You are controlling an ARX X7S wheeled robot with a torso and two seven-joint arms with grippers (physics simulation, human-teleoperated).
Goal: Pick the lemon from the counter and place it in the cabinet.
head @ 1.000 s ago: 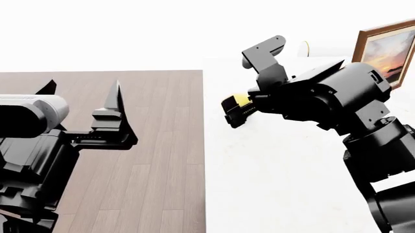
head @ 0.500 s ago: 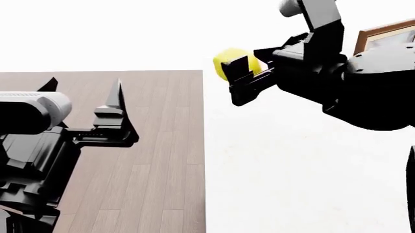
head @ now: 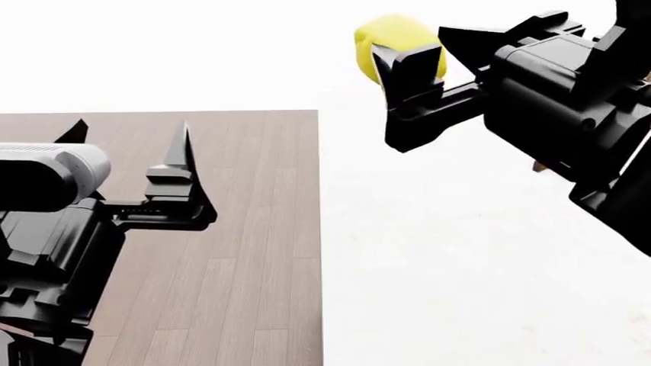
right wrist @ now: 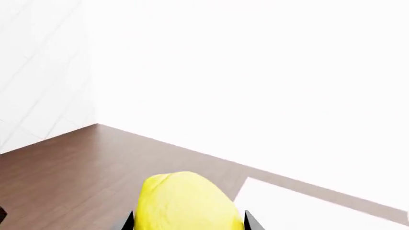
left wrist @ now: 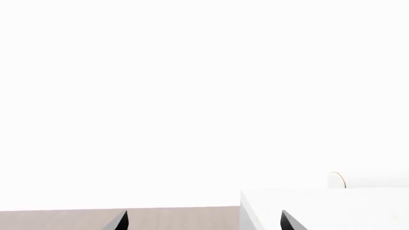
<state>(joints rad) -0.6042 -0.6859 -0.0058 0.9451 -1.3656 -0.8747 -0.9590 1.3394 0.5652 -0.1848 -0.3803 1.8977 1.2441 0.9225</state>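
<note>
One bright yellow lemon (head: 399, 42), smooth-skinned.

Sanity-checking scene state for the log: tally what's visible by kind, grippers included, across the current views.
Lemons: 1, the lemon, clamped in the right gripper and lifted above the counter.
Grippers: 2, the right gripper and the left gripper, which is open and empty over the floor.
Counters: 1.
Total: 4.

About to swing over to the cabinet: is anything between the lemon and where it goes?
Cannot tell: no cabinet shows in any view. The lemon sits clamped in the right gripper, lifted off the counter, with only white background around it.
</note>
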